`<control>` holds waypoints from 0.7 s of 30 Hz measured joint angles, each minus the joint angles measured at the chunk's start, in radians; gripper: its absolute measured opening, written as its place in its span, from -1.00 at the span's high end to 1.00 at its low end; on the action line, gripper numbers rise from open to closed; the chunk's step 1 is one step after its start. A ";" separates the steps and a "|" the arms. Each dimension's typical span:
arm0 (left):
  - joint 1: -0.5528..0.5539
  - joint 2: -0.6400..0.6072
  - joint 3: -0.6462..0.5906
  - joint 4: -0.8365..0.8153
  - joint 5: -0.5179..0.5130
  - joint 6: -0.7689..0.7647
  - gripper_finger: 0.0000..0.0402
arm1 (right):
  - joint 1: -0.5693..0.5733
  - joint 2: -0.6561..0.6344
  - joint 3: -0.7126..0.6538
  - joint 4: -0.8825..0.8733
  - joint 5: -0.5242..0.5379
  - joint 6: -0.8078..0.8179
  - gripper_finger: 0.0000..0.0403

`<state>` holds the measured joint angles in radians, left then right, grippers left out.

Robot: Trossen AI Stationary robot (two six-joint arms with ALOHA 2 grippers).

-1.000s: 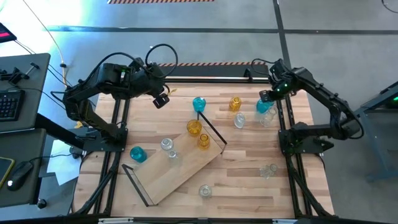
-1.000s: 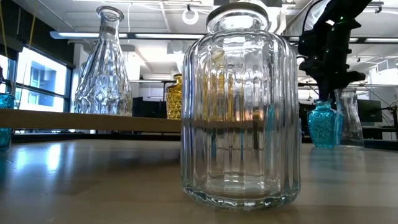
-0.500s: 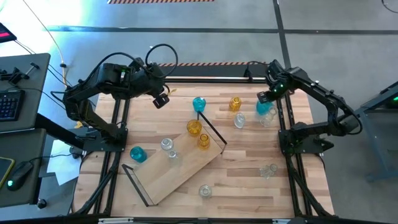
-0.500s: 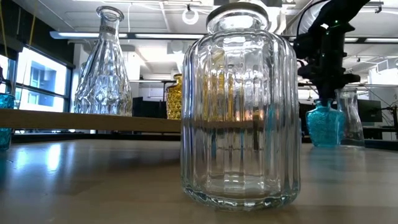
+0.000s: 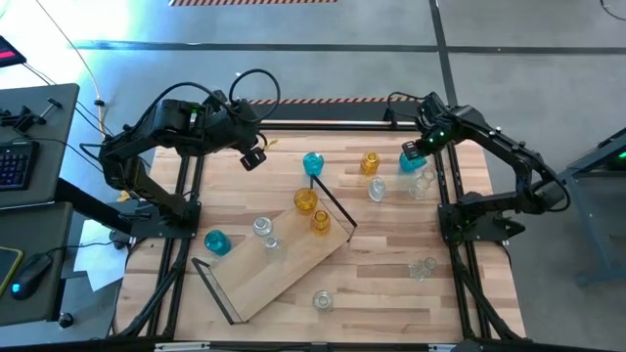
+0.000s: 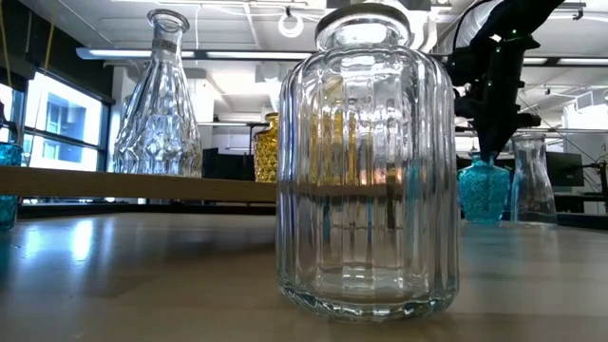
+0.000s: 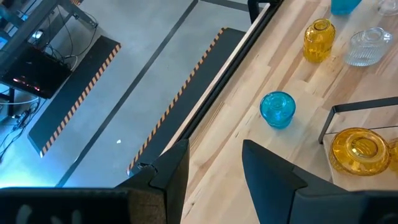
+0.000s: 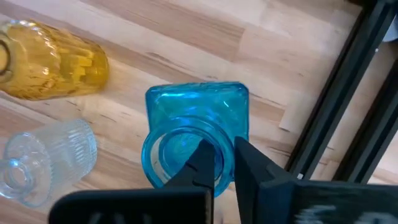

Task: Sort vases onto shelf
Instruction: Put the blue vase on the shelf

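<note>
Teal square vase (image 8: pixel 198 118): far right part of the table, close to the right arm's black frame; upright; square body, round open mouth. In the low view (image 6: pixel 483 193) it stands beside a taller clear vase (image 6: pixel 532 180).
Right gripper (image 5: pixel 414 151): over that teal vase; the wrist view (image 8: pixel 217 163) shows one finger inside the mouth and the other outside, pinched on the rim. Fingers together on the glass wall.
Neighbours of the teal vase: an amber vase (image 8: pixel 53 61) and a ribbed clear vase (image 8: pixel 46 158) just beside it on the tabletop, none touching it.
Shelf (image 5: pixel 284 269): lies at a slant across the middle of the table, black wire frame at each end.
On or at the shelf: two amber vases (image 5: pixel 306 201) at its upper end, small clear ones (image 5: pixel 262 228) near its middle; whether each stands fully on the board, cannot tell.
Other teal vases: one round (image 5: pixel 312 163) near the far edge of the table, just past the shelf's upper wire frame; one (image 5: pixel 216 242) off the shelf's left side.
Loose clear vases: one (image 5: pixel 323 300) near the front edge by the shelf's lower side, one (image 5: pixel 424 267) toward the right front.
Nearest the low camera: a large ribbed clear jar-shaped vase (image 6: pixel 366 161), upright, with a diamond-cut clear vase (image 6: pixel 160 100) behind it on the board.
Left gripper (image 5: pixel 253 158): hangs over the far left part of the table, well apart from every vase; fingers (image 7: pixel 270 171) apart, nothing between them.
Table (image 5: pixel 391 244): striped light wood.
</note>
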<state>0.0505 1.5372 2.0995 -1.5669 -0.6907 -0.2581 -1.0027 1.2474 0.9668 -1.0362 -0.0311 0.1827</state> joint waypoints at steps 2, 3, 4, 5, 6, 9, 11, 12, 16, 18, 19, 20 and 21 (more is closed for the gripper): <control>0.000 0.000 0.000 0.000 0.000 0.000 0.30 | 0.009 -0.009 0.000 0.008 0.001 0.004 0.97; 0.000 0.000 0.000 0.000 0.000 0.000 0.30 | 0.011 -0.015 0.000 0.012 0.001 0.011 0.96; 0.000 0.000 0.000 0.000 0.000 0.000 0.30 | 0.013 -0.021 0.000 0.015 0.000 0.018 0.96; 0.000 0.000 0.000 0.000 0.000 0.000 0.30 | 0.016 -0.028 0.000 0.017 -0.001 0.019 0.96; 0.000 0.000 0.000 0.000 0.000 0.000 0.30 | 0.018 -0.034 0.001 0.017 -0.003 0.020 0.96; 0.000 0.000 0.000 0.000 0.000 0.000 0.30 | 0.018 -0.057 0.001 0.016 -0.004 0.023 0.97; 0.000 0.000 0.000 0.000 0.000 0.000 0.30 | 0.018 -0.078 0.001 0.017 -0.005 0.030 0.97; 0.000 0.000 0.000 0.000 0.000 0.000 0.30 | 0.017 -0.089 0.001 0.017 -0.006 0.036 0.97; 0.000 0.000 0.000 0.000 0.000 0.000 0.30 | 0.018 -0.129 0.048 -0.005 -0.007 0.045 0.97; 0.000 0.000 0.000 0.000 0.000 0.000 0.30 | 0.018 -0.143 0.094 -0.017 -0.005 0.045 0.97; 0.000 0.000 0.000 0.000 0.000 0.000 0.30 | 0.018 -0.148 0.120 -0.023 -0.004 0.045 0.97; 0.000 0.000 0.000 0.000 0.000 0.000 0.30 | 0.018 -0.152 0.149 -0.027 -0.003 0.045 0.97; 0.000 0.000 0.000 0.000 0.000 0.000 0.30 | 0.018 -0.156 0.179 -0.028 -0.003 0.045 0.97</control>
<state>0.0509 1.5372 2.0995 -1.5669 -0.6907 -0.2584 -0.9852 1.0918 1.1458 -1.0641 -0.0344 0.2276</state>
